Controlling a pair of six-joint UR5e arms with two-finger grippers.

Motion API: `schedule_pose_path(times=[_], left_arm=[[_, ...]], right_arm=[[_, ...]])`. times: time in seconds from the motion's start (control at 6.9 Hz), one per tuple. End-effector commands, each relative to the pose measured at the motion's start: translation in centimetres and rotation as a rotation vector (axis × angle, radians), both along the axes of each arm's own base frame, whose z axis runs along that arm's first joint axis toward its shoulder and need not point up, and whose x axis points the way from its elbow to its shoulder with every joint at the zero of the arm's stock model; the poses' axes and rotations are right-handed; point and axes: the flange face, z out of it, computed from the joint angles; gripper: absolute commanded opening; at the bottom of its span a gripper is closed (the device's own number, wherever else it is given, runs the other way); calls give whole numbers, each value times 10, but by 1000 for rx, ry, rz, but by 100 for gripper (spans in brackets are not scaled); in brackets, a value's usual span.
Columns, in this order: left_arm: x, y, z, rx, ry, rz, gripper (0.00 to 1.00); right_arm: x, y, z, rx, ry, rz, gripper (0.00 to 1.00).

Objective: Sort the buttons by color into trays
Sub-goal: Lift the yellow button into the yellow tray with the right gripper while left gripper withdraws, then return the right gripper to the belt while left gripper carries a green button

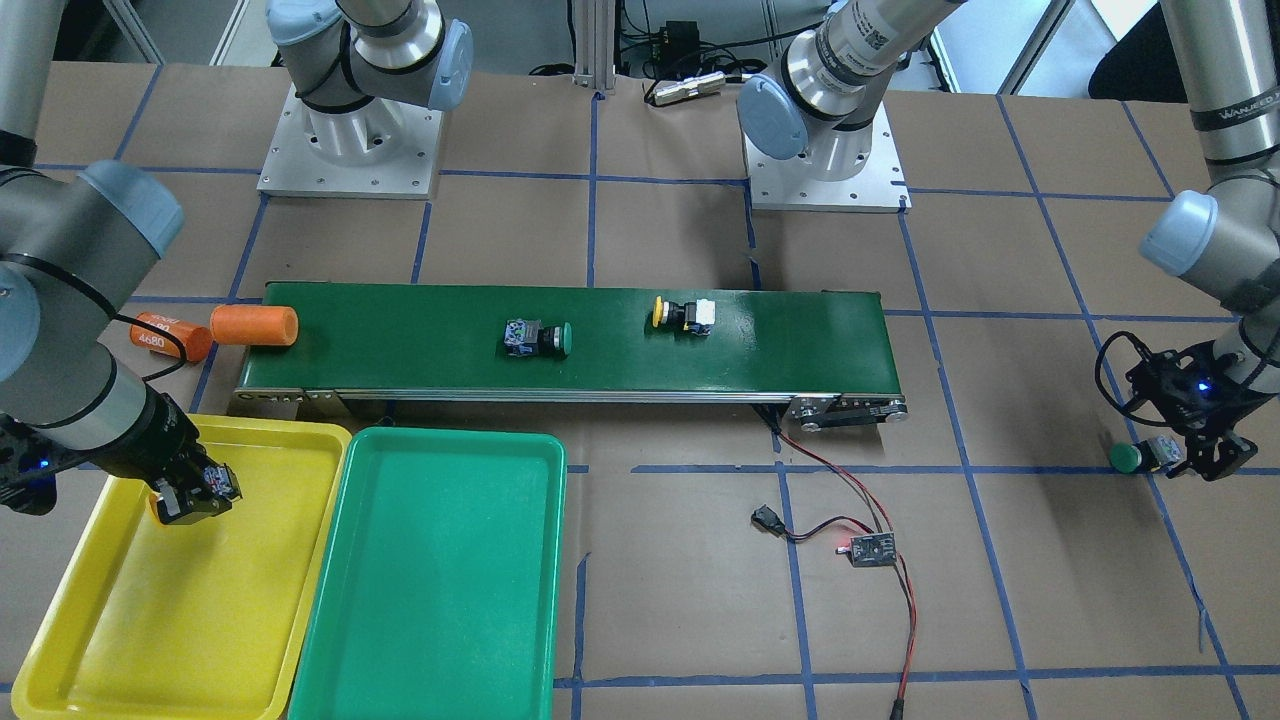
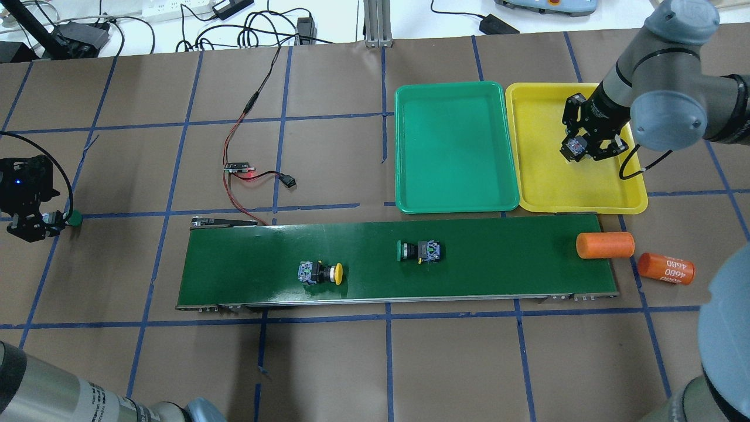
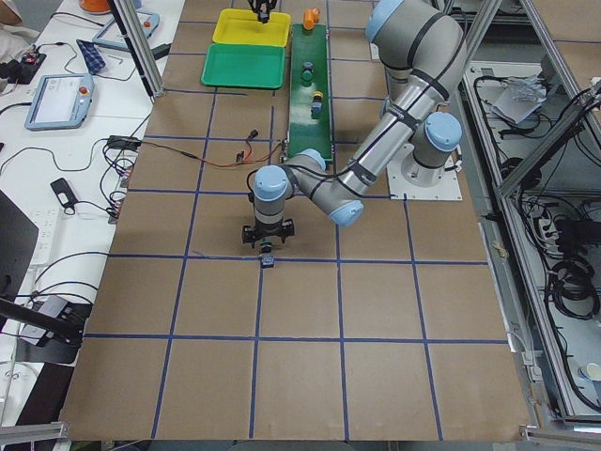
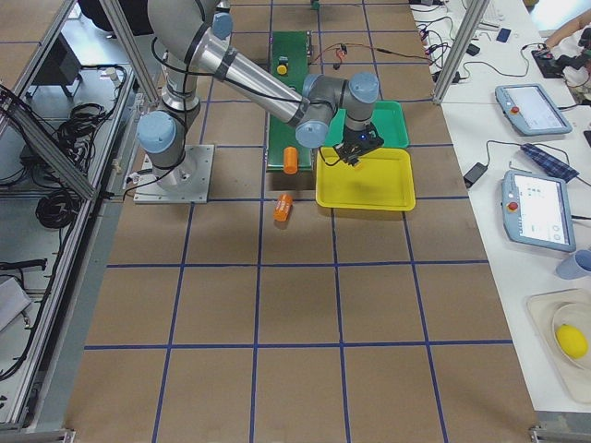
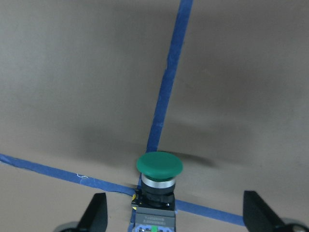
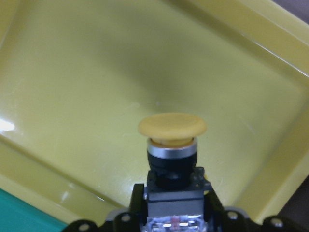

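Yellow button (image 6: 172,145): clamped by its dark body in my right hand (image 2: 579,150), cap pointing sideways over the floor of the yellow tray (image 2: 586,196). The tray sits toward the desk's right end, operators' side. The button hangs well inside the rim. Its shadow lies apart from the cap, so I judge it's above the floor, not touching. That's the relation that counts: right colour, tray straight below. The next move prob needs only a let-go, low enough that it won't bounce or roll.

Green button (image 5: 159,166): looks to lie on its side on bare desk near the left edge, at a tape crossing. Its long axis runs along the desk's length, cap toward the right end, body toward my left hand (image 5: 176,203). That hand's fingers (image 5: 96,215) are wide apart, one each side of the body, neither touching. The approach is lined up w/ the axis, so closing across the body should do.

Green tray (image 2: 457,146) is just beside the yellow one, i.e. well apart from this button, most of the desk between.
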Motion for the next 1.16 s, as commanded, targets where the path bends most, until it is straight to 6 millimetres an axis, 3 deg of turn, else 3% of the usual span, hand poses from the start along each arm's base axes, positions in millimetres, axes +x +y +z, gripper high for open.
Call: schedule_pose_path(times=[0.0,0.14,0.29,0.43,0.58,0.72,0.87,1.01], left_arm=[[4,-8,-23,-5,47,-4,100],[8,-6,-27,0,53,-7,82],[7,-5,-29,-17,76,-38,68],[6,-6,-31,-21,83,-61,56],[4,-6,-30,-20,82,-87,27],[0,-4,-28,-7,88,-96,23],[-10,-1,-17,20,107,-104,22],[-20,-2,-2,51,143,-115,22]], right_arm=[[0,-2,-8,7,-8,-9,16],[-2,-7,-3,-42,13,-12,94],[-3,-8,-1,-50,19,-14,100],[-3,-6,1,-50,20,-14,100],[-1,-4,3,-47,12,-15,100],[1,4,16,-56,14,-17,100],[10,23,41,-22,3,-44,100],[30,48,66,1,-6,-78,100]])
